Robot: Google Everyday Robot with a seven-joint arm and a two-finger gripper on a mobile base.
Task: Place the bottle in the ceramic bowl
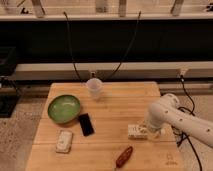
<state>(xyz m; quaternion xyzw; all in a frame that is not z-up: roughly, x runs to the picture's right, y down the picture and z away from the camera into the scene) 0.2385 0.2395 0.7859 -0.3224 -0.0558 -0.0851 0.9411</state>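
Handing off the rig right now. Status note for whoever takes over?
End effector: low over the right side of the wooden table, right at the bottle; whether it has a hold cannot be told.
Bottle: lying on its side on the table, not lifted.
Ceramic bowl: left side of the table, nothing in it.
Done: the arm has reached the bottle.
Left: secure the grasp, lift, carry left past the black phone, and set the bottle in the bowl.
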